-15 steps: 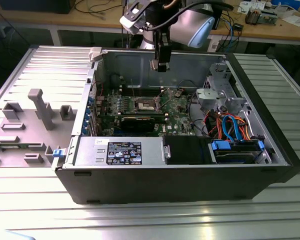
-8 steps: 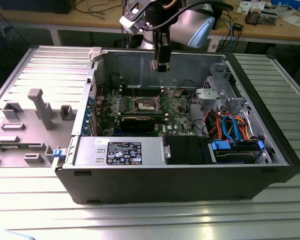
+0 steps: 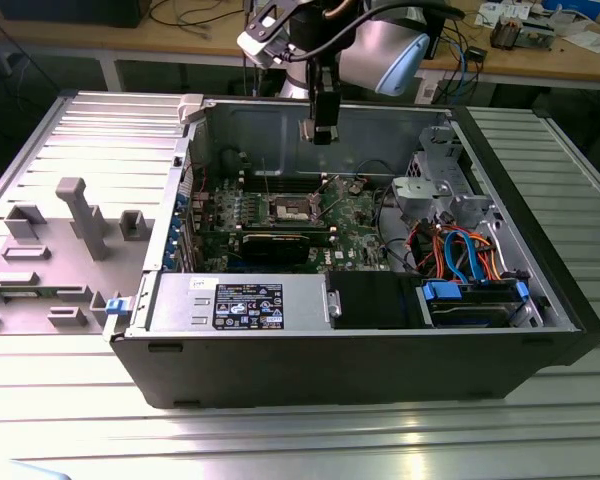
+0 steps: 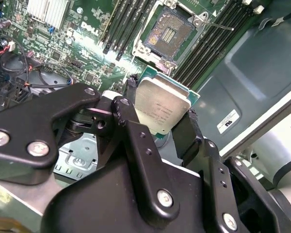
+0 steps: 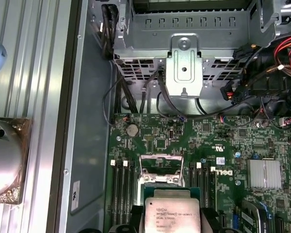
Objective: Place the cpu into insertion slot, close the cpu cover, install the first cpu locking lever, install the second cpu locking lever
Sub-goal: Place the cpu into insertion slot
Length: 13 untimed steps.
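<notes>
**CPU held clear of open socket: seating risk**

I found the gripper (image 4: 160,115) clamped on the cpu (image 4: 163,104) by two opposite edges, holding it in the air above the motherboard (image 4: 87,48) and apart from it. Farther on, the insertion slot (image 4: 169,34) lay open with its pin field bare. My judgement was that a tilted or rotated chip, or a slip in the grip, could bend pins on seating.

Bright room light, glare on the table (image 3: 280,445), dim computer case (image 3: 330,372), cpu (image 4: 162,109) gleaming
</notes>
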### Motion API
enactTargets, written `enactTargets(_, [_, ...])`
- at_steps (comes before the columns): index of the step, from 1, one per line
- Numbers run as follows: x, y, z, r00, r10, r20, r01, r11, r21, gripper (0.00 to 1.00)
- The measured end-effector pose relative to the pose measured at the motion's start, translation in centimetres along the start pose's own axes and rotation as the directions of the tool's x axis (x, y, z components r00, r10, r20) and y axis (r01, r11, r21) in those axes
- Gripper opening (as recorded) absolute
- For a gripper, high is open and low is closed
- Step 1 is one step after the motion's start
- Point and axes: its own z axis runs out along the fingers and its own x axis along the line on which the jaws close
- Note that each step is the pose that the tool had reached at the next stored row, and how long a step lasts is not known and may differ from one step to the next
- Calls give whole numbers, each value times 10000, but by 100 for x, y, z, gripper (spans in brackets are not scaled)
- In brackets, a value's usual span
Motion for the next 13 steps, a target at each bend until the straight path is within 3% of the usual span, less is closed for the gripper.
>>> enactTargets(9, [0, -1, 1, 10000, 16, 2, -16, 10000, -1, 55])
enactTargets(11, [0, -2, 24, 9992, 406, 39, -407, 9992, 56, 55])
enactTargets(13, [-1, -3, 29, 9990, 438, 45, -439, 9990, 71, 55])
